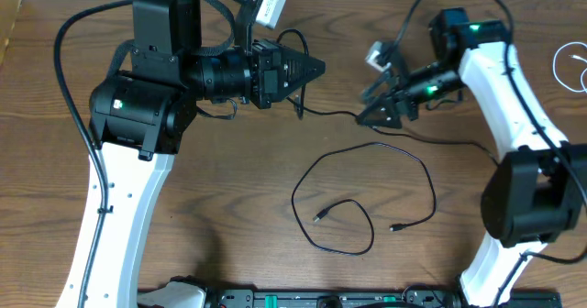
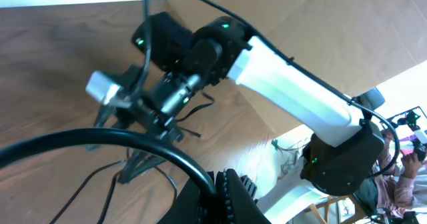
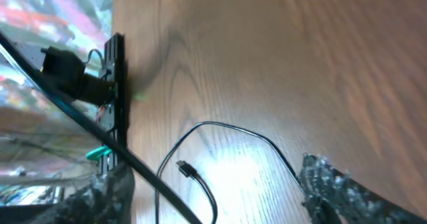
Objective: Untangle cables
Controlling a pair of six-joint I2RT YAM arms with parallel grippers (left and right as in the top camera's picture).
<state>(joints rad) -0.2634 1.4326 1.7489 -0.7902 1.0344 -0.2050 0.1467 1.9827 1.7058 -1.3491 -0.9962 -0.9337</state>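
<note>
Two claws: left gripper (image 1: 316, 69) pressed together; right gripper (image 1: 367, 117) spread above table (image 1: 229, 207).
Black cable (image 1: 367, 193): looped mid-table, one strand running under right gripper.
Advice: centre strand between jaws before closing.

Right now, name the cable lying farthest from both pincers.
The white cable, alone outside the right arm; the black cables lie between the two arms.
</note>
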